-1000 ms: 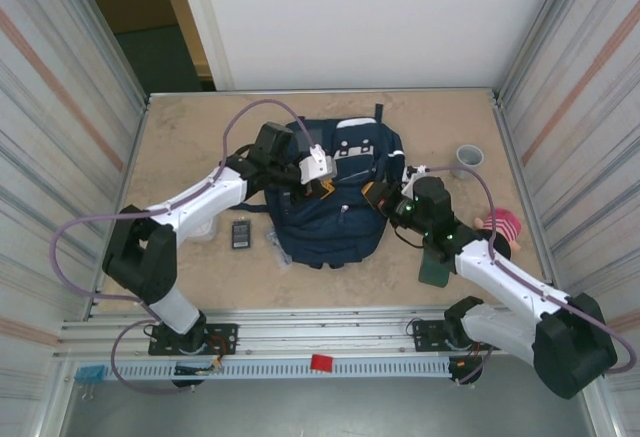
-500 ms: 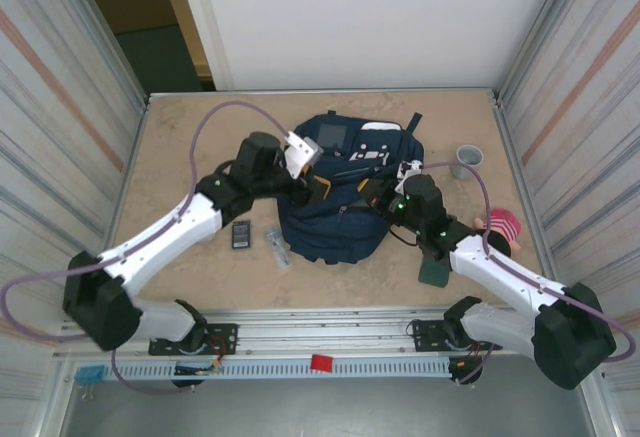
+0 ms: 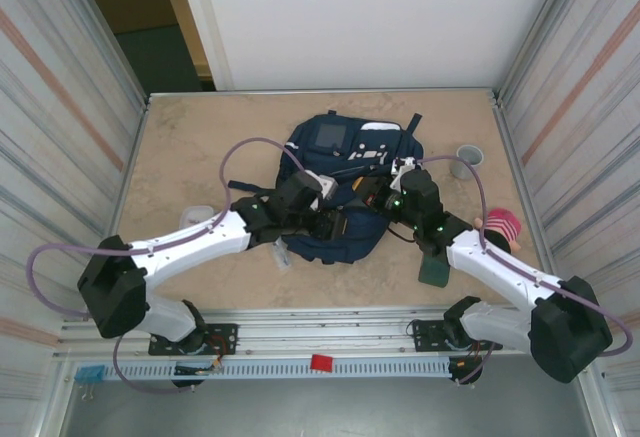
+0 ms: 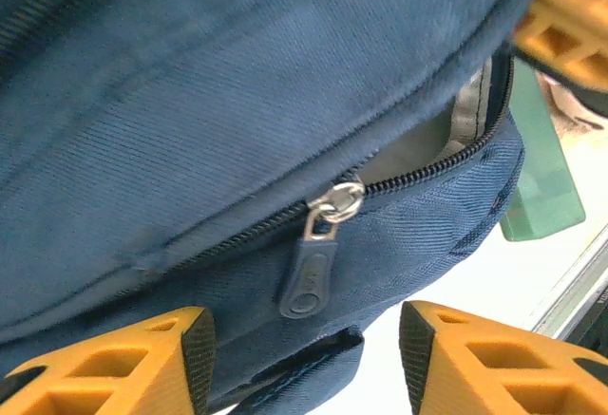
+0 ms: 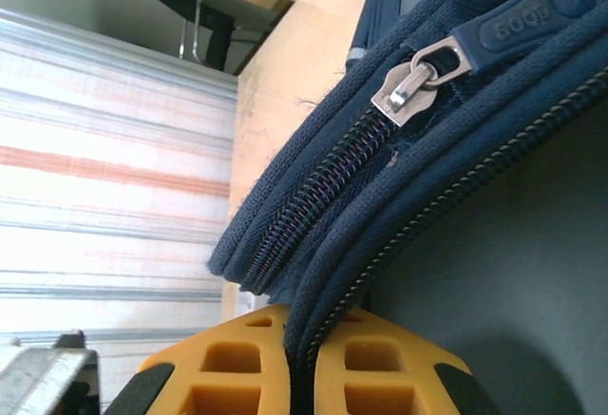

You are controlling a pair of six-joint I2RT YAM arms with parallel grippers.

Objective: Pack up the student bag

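student bag [image 3: 345, 162] lies flat mid-surface, slightly right of centre. Long axis runs far to near, grey window end far, near end between the two arms.

Key relation: zip pull [image 4: 306, 277] on the near pocket hangs just ahead of the left gripper [image 4: 306, 344]. It's roughly centred on the gap and touches neither of the left fingers [image 4: 142, 363]. They're spread apart, nothing in them. The zip line crosses the left wrist view low-left to high-right: teeth meshed left of the slider, parted to its right with grey lining showing. My read: the left arm is the nearer one for this pull. It needs a short advance and a pinch, then a drag along the zip line toward the meshed side to widen the mouth.

right gripper [image 5: 302, 382] sits at the bag's right edge, fingers [image 5: 237, 377] clamped on a fold of the zip seam. A second pull [image 5: 423, 78] lies further up that seam. Looks like the anchor, so the bag doesn't slide under the tug.

Surface: beige, stone-look. Green pencil case [image 3: 436, 269] near right, partly under the right forearm. Pink toy [image 3: 503, 225] right of it, grey cup [image 3: 467, 160] far right. Small clear item [image 3: 281, 253] just left of the bag's near end.

Room: ribbed metal walls left and right, white panel far.
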